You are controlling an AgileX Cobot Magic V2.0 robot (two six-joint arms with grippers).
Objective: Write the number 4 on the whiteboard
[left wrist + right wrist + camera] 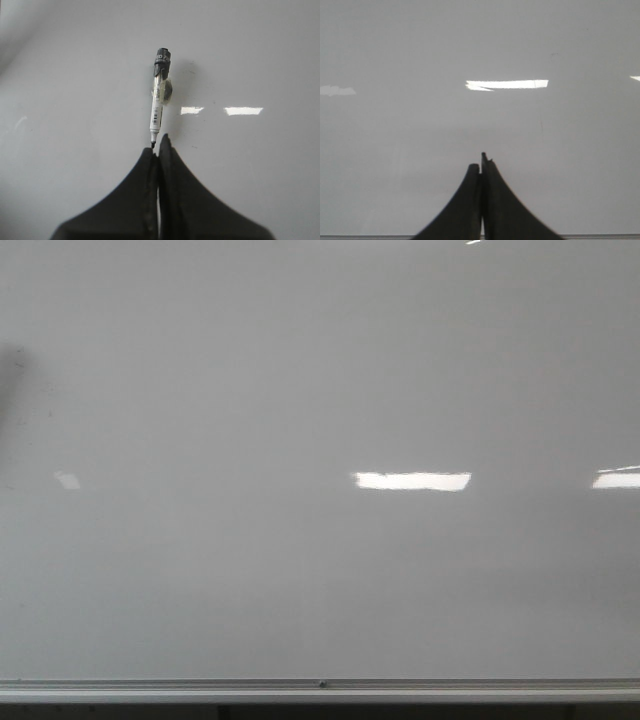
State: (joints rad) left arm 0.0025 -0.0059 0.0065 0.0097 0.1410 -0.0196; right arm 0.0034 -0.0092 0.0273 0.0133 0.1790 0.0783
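Note:
The whiteboard [320,390] fills the front view, pale grey and glossy, with no ink on it; the number 4 is out of view. Neither gripper appears in that view. In the left wrist view a white marker [158,107] with a barcode and a black far end rests on the whiteboard [75,90], a roundish clear piece at its middle. Its black tip points at my left gripper [158,144], which is shut and empty, the tip just off one fingertip. My right gripper [480,161] is shut on nothing over bare whiteboard [420,50].
A silver frame edge [320,687] runs along the board's near side and also shows behind the right fingers as the frame edge [370,236]. Bright light reflections [412,481] lie on the board. A dark smudge of shadow [10,370] sits at the left.

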